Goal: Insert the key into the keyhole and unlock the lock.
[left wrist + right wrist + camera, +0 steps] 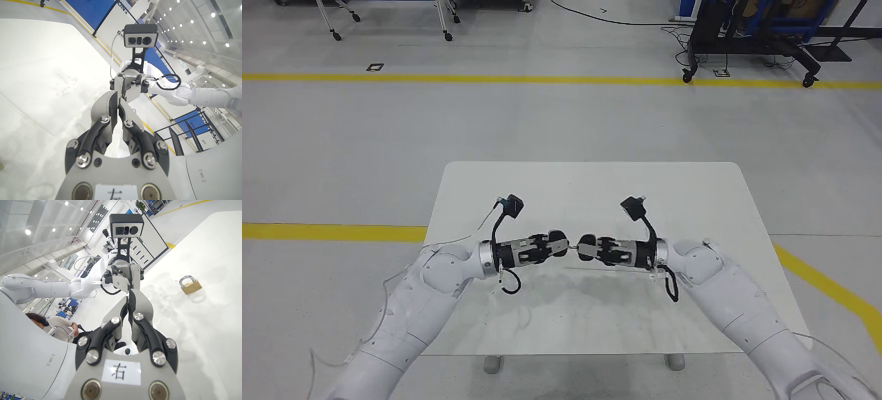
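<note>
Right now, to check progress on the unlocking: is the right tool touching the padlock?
Apart. The right wrist view shows the padlock lying on the table, with bare surface plainly separating it from the right tool.

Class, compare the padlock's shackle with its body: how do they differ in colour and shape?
The shackle is silver; the body is brass-coloured. The shackle is a thin curved loop; the body is a solid block. Both are metal parts of one padlock resting on the white table.
</note>
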You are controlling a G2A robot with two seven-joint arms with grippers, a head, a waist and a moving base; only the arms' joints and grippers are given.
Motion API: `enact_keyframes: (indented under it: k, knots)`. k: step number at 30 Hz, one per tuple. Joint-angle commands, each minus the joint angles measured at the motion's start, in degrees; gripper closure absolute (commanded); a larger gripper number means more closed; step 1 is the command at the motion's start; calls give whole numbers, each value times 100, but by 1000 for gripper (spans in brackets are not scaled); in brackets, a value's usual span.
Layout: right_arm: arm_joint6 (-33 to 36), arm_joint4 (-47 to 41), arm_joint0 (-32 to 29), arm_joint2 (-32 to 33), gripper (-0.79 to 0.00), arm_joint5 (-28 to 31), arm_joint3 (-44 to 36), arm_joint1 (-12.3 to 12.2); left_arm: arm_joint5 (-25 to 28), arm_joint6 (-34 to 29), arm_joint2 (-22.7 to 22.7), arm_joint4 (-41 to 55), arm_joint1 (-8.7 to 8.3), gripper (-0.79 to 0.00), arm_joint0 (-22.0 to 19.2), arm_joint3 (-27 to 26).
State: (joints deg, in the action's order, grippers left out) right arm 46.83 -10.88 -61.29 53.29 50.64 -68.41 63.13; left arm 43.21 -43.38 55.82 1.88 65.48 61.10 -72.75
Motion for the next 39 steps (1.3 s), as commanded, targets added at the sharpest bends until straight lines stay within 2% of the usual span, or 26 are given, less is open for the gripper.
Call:
enact_keyframes:
  k: [1, 6, 20, 22, 25, 27, 31, 33, 36, 39]
  knots:
    - [-21, 6, -24, 51, 0, 34, -26, -16, 24, 80, 87, 21, -18, -785, 20, 36]
    - [-40, 49, -107, 204, 0, 15, -128, -71, -137, 430, 449, -138, -98, -785, 136, -33]
    - [-40, 49, -107, 204, 0, 15, -128, -71, -157, 446, 453, -169, -99, -785, 142, -43]
    - [-40, 49, -107, 204, 0, 15, -128, -71, -229, 568, 588, -659, -144, -785, 205, -248]
    - [-40, 49, -107, 204, 0, 15, -128, -71, -484, 757, 960, -1697, -269, -785, 510, -755]
    - [-40, 49, -107, 204, 0, 15, -128, -71, -556, 706, 1221, -2432, -368, -785, 798, -1234]
    - [-40, 49, -107, 204, 0, 15, -128, -71, -1078, 574, 1645, -4007, -525, -785, 1403, -2129]
    - [-40, 49, -107, 204, 0, 15, -128, -71, -1336, 521, 1645, -4450, -548, -785, 1600, -2424]
    - [-40, 49, -107, 204, 0, 15, -128, -71, -1700, 392, 1457, -5025, -539, -785, 1600, -2465]
    - [-40, 49, -107, 204, 0, 15, -128, -71, -1950, 451, 1138, -5354, -480, -690, 1395, -2210]
